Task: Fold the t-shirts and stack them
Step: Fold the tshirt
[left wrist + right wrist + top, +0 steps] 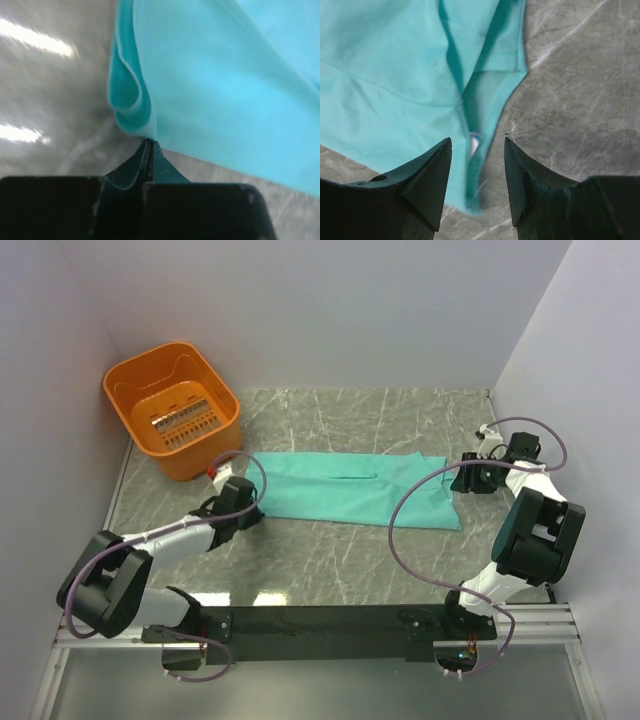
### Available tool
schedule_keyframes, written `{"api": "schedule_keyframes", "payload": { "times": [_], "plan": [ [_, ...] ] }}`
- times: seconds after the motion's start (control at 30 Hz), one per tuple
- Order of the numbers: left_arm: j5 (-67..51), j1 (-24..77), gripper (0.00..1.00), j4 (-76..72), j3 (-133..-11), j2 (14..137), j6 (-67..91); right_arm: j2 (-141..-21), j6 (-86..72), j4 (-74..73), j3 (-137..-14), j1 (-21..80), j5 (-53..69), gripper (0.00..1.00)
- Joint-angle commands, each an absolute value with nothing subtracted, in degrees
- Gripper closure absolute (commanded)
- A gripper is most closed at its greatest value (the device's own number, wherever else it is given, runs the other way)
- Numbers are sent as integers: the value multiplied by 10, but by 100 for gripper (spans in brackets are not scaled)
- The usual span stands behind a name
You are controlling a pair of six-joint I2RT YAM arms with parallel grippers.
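Note:
One teal-green t-shirt (350,490) lies folded into a long band across the middle of the table. My left gripper (254,504) is at its left end. In the left wrist view the jaws (149,142) are closed together on the edge of a curled fold of the t-shirt (225,90). My right gripper (459,480) is at the right end. In the right wrist view it (477,145) is open, with its fingers either side of the t-shirt's (395,75) edge, where a small white label (474,144) shows. No other t-shirt is in view.
An orange plastic basket (190,455) stands at the back left, close to the t-shirt's left end. White walls close in the table on the left, back and right. The marble tabletop (330,560) runs in front of the t-shirt down to the arm bases.

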State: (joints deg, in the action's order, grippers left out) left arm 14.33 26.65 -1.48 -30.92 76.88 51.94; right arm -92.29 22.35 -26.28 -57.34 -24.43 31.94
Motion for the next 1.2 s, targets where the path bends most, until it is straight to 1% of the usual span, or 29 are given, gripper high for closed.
{"api": "schedule_keyframes", "payload": {
  "times": [0.0,0.03,0.13,0.17,0.2,0.23,0.27,0.3,0.33,0.37,0.4,0.43,0.5,0.57,0.67,0.77,0.9,1.17],
  "plan": [
    [116,320,99,-4,-280,735,583,-926,222,-277,-613,-245,356,46],
    [110,328,98,-7,-259,727,591,-930,221,-279,-626,-243,362,46],
    [103,355,88,-2,-233,687,616,-945,214,-293,-661,-233,381,46],
    [107,365,71,15,-230,672,622,-956,213,-296,-672,-230,384,45],
    [123,368,61,43,-227,651,626,-962,210,-300,-683,-227,388,45],
    [130,370,53,59,-222,604,632,-969,206,-304,-705,-219,389,45],
    [136,371,42,73,-220,579,633,-986,204,-305,-714,-215,389,45],
    [145,372,38,103,-219,550,633,-995,202,-308,-725,-210,382,45],
    [150,371,35,116,-221,497,625,-1004,200,-310,-746,-200,380,45],
    [155,371,29,133,-225,471,619,-1024,201,-313,-755,-194,378,45],
    [173,371,27,146,-229,448,611,-1034,202,-321,-765,-189,378,44],
    [185,371,22,171,-239,410,588,-1044,200,-323,-782,-178,374,45],
    [212,367,17,186,-250,376,558,-1059,193,-313,-787,-171,373,45],
    [235,360,13,186,-260,371,511,-1067,184,-298,-790,-165,365,45],
    [218,334,12,155,-271,395,469,-1092,167,-292,-816,-165,339,45],
    [174,303,13,111,-272,438,453,-1117,159,-297,-841,-164,317,46],
    [158,284,14,87,-274,480,444,-1139,149,-300,-853,-160,308,47],
    [146,265,15,69,-262,489,450,-1179,120,-298,-893,-149,291,51]
  ]
}}
